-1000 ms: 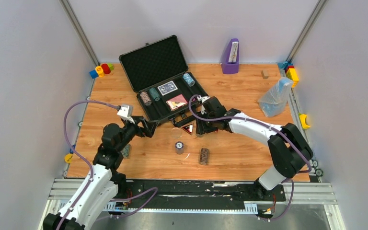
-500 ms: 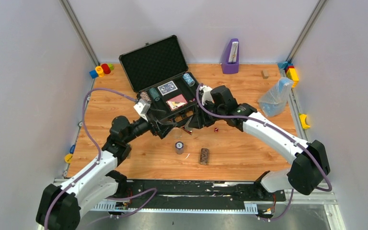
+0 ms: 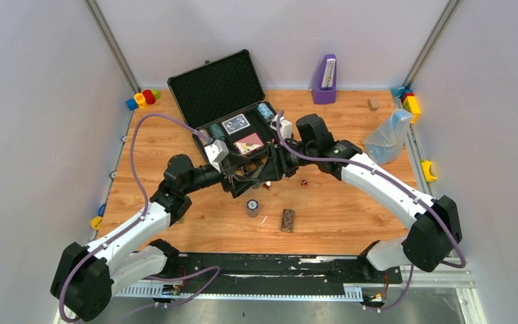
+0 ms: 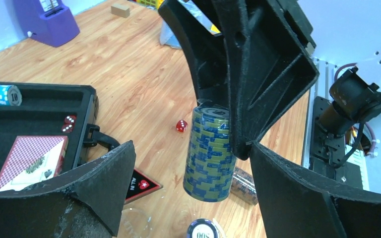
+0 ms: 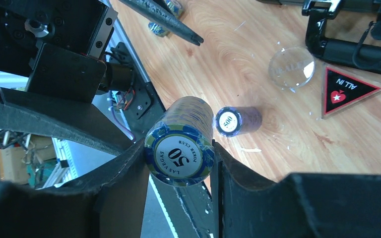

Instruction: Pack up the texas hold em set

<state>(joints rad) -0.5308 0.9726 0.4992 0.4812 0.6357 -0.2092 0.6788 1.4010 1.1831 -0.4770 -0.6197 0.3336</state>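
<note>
The black case (image 3: pixel 219 88) lies open at the back, with two card decks (image 3: pixel 236 124) and chip stacks (image 3: pixel 265 111) in its foam. My right gripper (image 5: pixel 178 163) is shut on a blue-and-olive "50" chip stack (image 5: pixel 181 146) and holds it above the table by the case's front. In the left wrist view that stack (image 4: pixel 209 153) hangs between my open left gripper's (image 4: pixel 193 193) fingers, touching neither. A purple "500" stack (image 3: pixel 252 206), a brown stack (image 3: pixel 287 219), the triangular button (image 5: pixel 345 90) and a red die (image 3: pixel 304 182) are on the table.
A purple metronome stands at the back. A clear plastic bag (image 3: pixel 388 138) lies at the right. Toy blocks sit at the back left (image 3: pixel 143 98) and back right (image 3: pixel 410 101). A clear round disc (image 5: pixel 291 68) lies near the case handle (image 5: pixel 347 44).
My right gripper has lifted the blue-and-olive stack off the table toward the case's front. My left arm has reached out to meet it, its open fingers now either side of the stack.
</note>
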